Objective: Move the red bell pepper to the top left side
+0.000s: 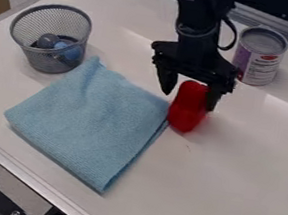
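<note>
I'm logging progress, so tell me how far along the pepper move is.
Done: the gripper is at the red pepper. In hand: probably the grasp, though I cannot tell whether it holds. Left: the pepper is by the blue cloth's right corner, not up left by the mesh basket, so carrying and setting down remain.

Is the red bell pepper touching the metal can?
Apart. The camera view shows a stretch of white tabletop between the red bell pepper and the metal can.
</note>
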{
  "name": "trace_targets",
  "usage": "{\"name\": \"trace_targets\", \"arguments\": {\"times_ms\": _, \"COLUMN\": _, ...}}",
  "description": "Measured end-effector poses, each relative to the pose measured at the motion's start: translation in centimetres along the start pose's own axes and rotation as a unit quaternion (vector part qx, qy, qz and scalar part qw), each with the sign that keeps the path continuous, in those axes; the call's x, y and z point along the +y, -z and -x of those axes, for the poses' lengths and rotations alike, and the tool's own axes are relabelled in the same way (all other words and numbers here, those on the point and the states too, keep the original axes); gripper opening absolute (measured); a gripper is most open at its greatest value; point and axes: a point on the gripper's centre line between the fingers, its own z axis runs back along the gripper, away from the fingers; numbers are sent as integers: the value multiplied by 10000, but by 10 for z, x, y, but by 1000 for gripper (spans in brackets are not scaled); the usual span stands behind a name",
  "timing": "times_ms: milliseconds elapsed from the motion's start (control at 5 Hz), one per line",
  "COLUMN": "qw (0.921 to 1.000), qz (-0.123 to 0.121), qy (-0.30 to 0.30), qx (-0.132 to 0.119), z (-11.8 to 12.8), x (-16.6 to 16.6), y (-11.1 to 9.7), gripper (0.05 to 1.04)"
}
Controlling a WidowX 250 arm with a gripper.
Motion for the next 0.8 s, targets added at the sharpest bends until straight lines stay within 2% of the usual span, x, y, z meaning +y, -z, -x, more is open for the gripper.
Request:
{"name": "trace_targets", "arguments": {"times_ms": 200, "qw": 10000, "qz": -61, "qy": 5, "qx": -49, "z": -2, "x": -2, "y": 4, "gripper": 998}}
{"name": "trace_targets", "arguments": {"times_ms": 400, "qw": 9999, "qz": -109, "qy": 19, "qx": -47, "z": -2, "x": -1, "y": 9, "gripper": 952}}
{"name": "trace_targets", "arguments": {"times_ms": 600, "qw": 9996, "qz": 94, "qy": -256, "qx": -47, "z": -6, "x": -1, "y": 6, "gripper": 828}}
{"name": "trace_targets", "arguments": {"times_ms": 800, "qw": 9975, "qz": 241, "qy": -666, "qx": -23, "z": -18, "x": 2, "y": 4, "gripper": 828}}
